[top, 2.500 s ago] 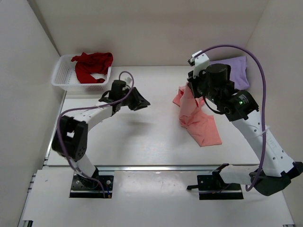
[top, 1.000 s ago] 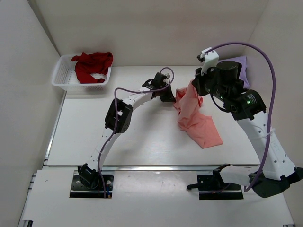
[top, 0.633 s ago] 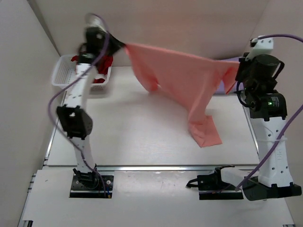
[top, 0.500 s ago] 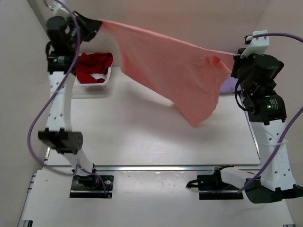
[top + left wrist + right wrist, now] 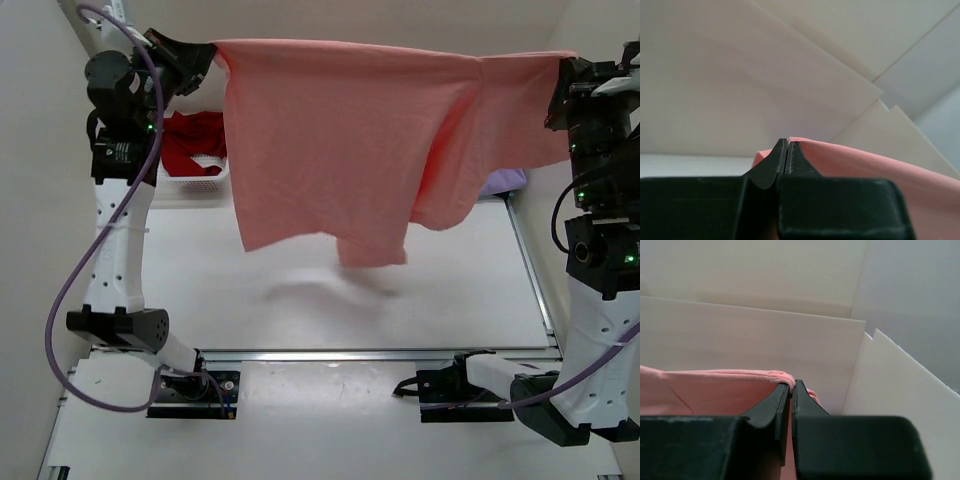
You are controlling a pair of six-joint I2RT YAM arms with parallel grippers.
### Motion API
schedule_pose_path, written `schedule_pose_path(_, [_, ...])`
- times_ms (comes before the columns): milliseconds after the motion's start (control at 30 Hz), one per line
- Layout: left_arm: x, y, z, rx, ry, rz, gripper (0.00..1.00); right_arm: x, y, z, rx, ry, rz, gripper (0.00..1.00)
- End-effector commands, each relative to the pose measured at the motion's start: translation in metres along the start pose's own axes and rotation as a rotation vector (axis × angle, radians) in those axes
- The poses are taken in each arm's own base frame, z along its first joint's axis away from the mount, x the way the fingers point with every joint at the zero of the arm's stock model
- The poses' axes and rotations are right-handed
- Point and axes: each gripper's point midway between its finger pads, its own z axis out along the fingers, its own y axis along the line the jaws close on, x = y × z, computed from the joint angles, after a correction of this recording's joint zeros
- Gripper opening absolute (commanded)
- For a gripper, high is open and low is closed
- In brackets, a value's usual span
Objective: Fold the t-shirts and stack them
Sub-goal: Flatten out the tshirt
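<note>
A: Above the white bench [image 5: 300,300], what takes up the most room?

B: The salmon-pink cloth t-shirt [image 5: 340,130]. It hangs in the air, stretched wide between the two arms. Its top edge is nearly level, and its lower folds droop clear of the shadow they cast on the bench.

A: Who has hold of it?

B: Both arms. The left gripper [image 5: 207,58], raised at the far left, is pinched tight on one upper corner. Its wrist camera shows the jaws pressed together with pink cloth at the tips. The right gripper [image 5: 566,70], raised at the far right, is clamped on the opposite corner in the same way, with a hemmed edge running into its closed jaws.

A: And lower down?

B: A white plastic lattice basket [image 5: 195,178] sits at the bench's far-left corner, below the left gripper. A dark red t-shirt [image 5: 190,140] is heaped in it. At the far right, a small patch of a lavender-purple t-shirt [image 5: 505,182] shows on the bench under the pink cloth's edge.
</note>
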Motion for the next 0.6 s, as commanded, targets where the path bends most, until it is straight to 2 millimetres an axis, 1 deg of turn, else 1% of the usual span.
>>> schedule_pose_path(0, [-0.019,0.016,-0.003,-0.071,-0.049,0.014,0.0,-0.011,-0.001,0.005,-0.027,-0.041,0.04,0.0])
schedule_pose_path(33, [-0.016,0.018,0.001,-0.073,-0.04,0.001,0.0,-0.001,-0.003,0.011,-0.018,-0.017,0.053,0.01])
schedule_pose_path(67, [-0.008,0.024,0.003,-0.08,-0.018,0.002,0.0,0.01,0.011,0.015,-0.086,0.014,0.066,0.0])
schedule_pose_path(100, [0.003,0.034,0.009,-0.097,0.007,-0.016,0.0,0.025,0.017,0.018,-0.111,0.06,0.072,0.0])
schedule_pose_path(133, [0.015,0.046,0.014,-0.121,0.036,-0.026,0.0,0.047,0.03,0.026,-0.149,0.119,0.086,0.0])
schedule_pose_path(167, [0.036,0.054,0.022,-0.124,0.098,-0.046,0.0,0.062,0.043,0.029,-0.191,0.161,0.095,0.0])
schedule_pose_path(200, [0.045,0.064,0.025,-0.139,0.121,-0.058,0.0,0.092,0.057,0.035,-0.237,0.251,0.103,0.0])
schedule_pose_path(233, [0.065,0.074,0.031,-0.149,0.18,-0.086,0.0,0.119,0.069,0.041,-0.268,0.335,0.113,0.0])
schedule_pose_path(267, [0.085,0.088,0.037,-0.167,0.238,-0.106,0.0,0.131,0.081,0.042,-0.312,0.371,0.136,0.0])
schedule_pose_path(300, [0.094,0.091,0.039,-0.163,0.267,-0.119,0.0,0.163,0.094,0.046,-0.34,0.458,0.153,0.0])
schedule_pose_path(333, [0.107,0.1,0.046,-0.172,0.295,-0.121,0.0,0.181,0.106,0.05,-0.366,0.503,0.162,0.0])
schedule_pose_path(367, [0.116,0.104,0.048,-0.178,0.323,-0.127,0.0,0.192,0.107,0.052,-0.355,0.532,0.158,0.0])
schedule_pose_path(400, [0.125,0.113,0.056,-0.181,0.344,-0.117,0.0,0.215,0.109,0.059,-0.337,0.583,0.14,0.0])
schedule_pose_path(433, [0.133,0.117,0.063,-0.184,0.365,-0.128,0.0,0.227,0.112,0.062,-0.34,0.61,0.135,0.0])
schedule_pose_path(467, [0.143,0.124,0.068,-0.19,0.395,-0.138,0.0,0.224,0.105,0.067,-0.303,0.603,0.123,0.0])
schedule_pose_path(500, [0.136,0.119,0.072,-0.174,0.384,-0.131,0.0,0.226,0.101,0.076,-0.267,0.602,0.111,0.0])
schedule_pose_path(533, [0.132,0.117,0.078,-0.163,0.379,-0.129,0.0,0.226,0.098,0.081,-0.234,0.599,0.089,0.0])
schedule_pose_path(567, [0.127,0.122,0.081,-0.172,0.369,-0.12,0.0,0.203,0.095,0.085,-0.213,0.546,0.068,0.0])
